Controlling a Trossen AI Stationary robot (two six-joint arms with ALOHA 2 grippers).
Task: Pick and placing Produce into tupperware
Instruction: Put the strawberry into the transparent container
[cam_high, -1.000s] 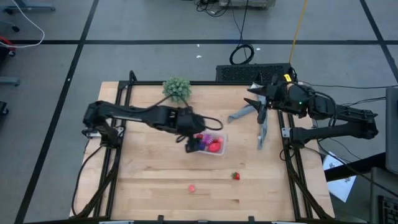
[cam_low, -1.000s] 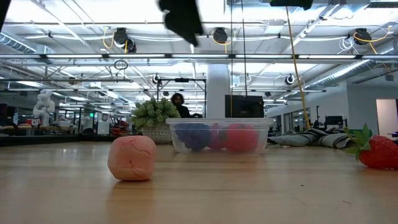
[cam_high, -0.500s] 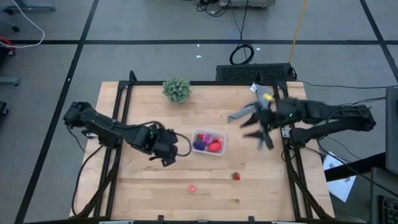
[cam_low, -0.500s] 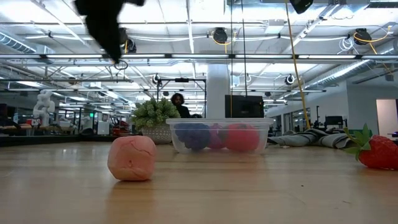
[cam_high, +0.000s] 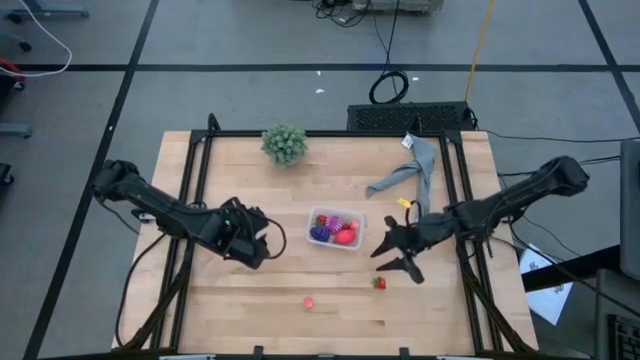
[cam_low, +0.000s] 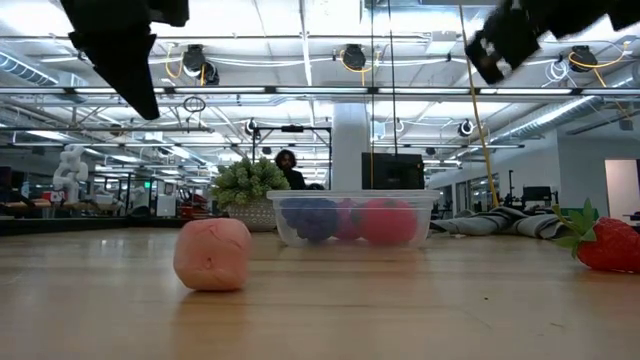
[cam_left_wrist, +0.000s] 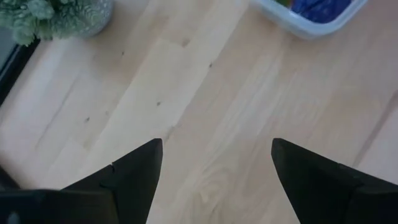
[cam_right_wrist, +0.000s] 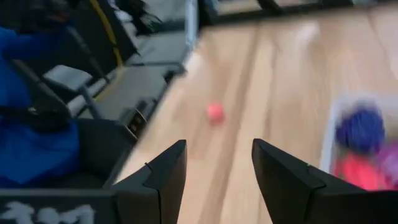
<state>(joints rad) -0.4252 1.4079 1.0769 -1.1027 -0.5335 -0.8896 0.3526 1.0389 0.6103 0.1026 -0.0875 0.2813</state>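
The clear tupperware (cam_high: 336, 229) sits mid-table with a purple cluster, a magenta ball and a red piece inside; the low view shows the tupperware (cam_low: 355, 218) from the side. A red strawberry (cam_high: 379, 283) and a pink piece (cam_high: 309, 301) lie on the wood near the front edge; the low view has the pink piece (cam_low: 212, 254) and strawberry (cam_low: 607, 243) too. My left gripper (cam_high: 262, 250) hovers open left of the tupperware. My right gripper (cam_high: 392, 258) is open above the table, just far-right of the strawberry.
A green bushy plant (cam_high: 285, 143) stands near the far edge, and a grey cloth (cam_high: 410, 170) lies at the far right. Bare wood stretches between the tupperware and the near edge. A person (cam_low: 287, 167) shows in the room behind the table.
My left gripper has drawn back from over the tupperware toward the table's left and near side. My right gripper has swung from the far right, by the grey cloth, toward the near edge, and now stands by the strawberry. The fruits have stayed where they were.
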